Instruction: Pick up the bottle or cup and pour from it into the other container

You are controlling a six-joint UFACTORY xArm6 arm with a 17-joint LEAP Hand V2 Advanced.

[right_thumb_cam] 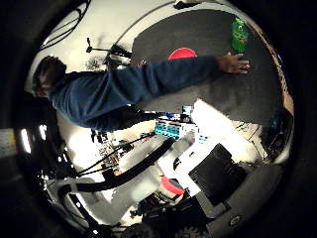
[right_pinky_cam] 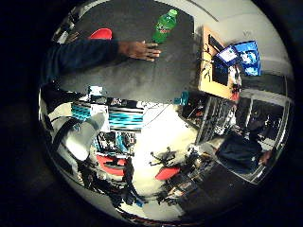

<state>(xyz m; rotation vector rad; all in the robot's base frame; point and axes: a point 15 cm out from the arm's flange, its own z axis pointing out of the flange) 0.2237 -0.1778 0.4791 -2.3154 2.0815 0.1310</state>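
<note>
Robot hand's fingers: can't tell from my feeds; green bottle (right_pinky_cam: 165,26) upright on dark table (right_pinky_cam: 137,80); person's hand (right_pinky_cam: 140,50) flat beside bottle; red cup (right_thumb_cam: 182,53) nr sleeve.

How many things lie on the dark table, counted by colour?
Green: 1, the bottle, standing upright
Red: 1, the round container, partly hidden behind a person's sleeve
Total: 2
A person's hand also rests flat on the table, beside the bottle.
</note>
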